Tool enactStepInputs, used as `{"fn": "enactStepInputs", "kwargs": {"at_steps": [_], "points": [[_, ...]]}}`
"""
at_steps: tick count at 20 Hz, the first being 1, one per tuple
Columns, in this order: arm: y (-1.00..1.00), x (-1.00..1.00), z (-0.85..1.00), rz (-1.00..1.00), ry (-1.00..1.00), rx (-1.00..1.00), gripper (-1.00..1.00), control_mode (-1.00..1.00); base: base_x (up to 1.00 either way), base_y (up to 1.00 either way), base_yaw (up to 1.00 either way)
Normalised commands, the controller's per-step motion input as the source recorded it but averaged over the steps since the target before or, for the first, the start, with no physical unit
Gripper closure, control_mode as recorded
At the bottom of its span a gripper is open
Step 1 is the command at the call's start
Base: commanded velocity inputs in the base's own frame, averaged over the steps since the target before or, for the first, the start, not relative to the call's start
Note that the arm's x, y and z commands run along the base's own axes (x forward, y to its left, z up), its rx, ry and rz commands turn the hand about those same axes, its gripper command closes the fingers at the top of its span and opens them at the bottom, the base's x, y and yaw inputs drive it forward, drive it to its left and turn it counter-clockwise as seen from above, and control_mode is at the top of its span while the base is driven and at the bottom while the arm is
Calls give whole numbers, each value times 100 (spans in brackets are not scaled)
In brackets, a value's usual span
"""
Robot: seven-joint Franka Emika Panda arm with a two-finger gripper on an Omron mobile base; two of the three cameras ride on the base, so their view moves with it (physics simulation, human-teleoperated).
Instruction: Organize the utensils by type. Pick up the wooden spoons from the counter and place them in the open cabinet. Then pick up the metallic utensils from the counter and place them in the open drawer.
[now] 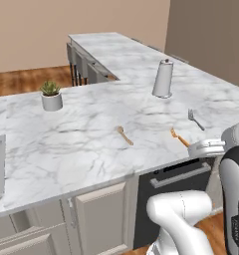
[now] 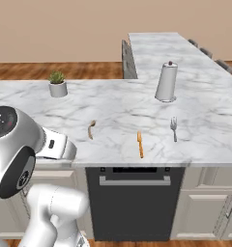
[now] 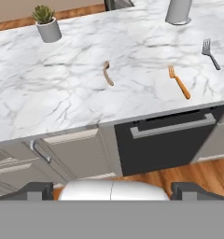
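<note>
Left base view: white marble counter [image 1: 81, 144] carries one wooden spoon [image 1: 124, 135] near the middle front, the orange fork [image 1: 179, 138] just right of it close to the front edge, and the grey fork [image 1: 195, 119] further right and back. A paper towel roll [image 1: 163, 78] stands behind the forks, a potted plant [image 1: 51, 95] sits well to the left. The arm is folded low at the lower right, nowhere near the utensils. Right base view: same layout from the other side, spoon [image 2: 91, 129] left, orange fork [image 2: 140, 144] at the front edge above the dark dishwasher [image 2: 135, 202], grey fork [image 2: 174, 128] right, towel roll [image 2: 166, 82] behind, plant [image 2: 57, 84] far left. I make out one spoon on this stretch; white cabinets are in view below the counter. Hand view: the camera looks down over the counter edge from off the counter, spoon [image 3: 107, 73] roughly centre, orange fork [image 3: 179, 82] right, grey fork [image 3: 210, 53] far right. The gripper [image 3: 112, 190] has its tips spread to both bottom corners, so wide open with nothing between them. Judgement: first step, picking up a wooden spoon, not yet begun. Next move needs the hand brought forward and down over the spoon, jaws squared across its handle. It lies flat, so the grip has to go low.
</note>
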Motion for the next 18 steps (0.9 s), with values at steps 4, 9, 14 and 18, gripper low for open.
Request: {"fn": "enactStepInputs", "kwargs": {"at_steps": [4, 9, 14, 18], "points": [[0, 0, 0, 0, 0, 0, -100, 100, 76, 0, 33], [0, 0, 0, 0, 0, 0, -100, 100, 43, -12, 3], [0, 0, 0, 0, 0, 0, -100, 100, 28, -6, 0], [0, 0, 0, 0, 0, 0, -100, 100, 19, -3, 0]]}}
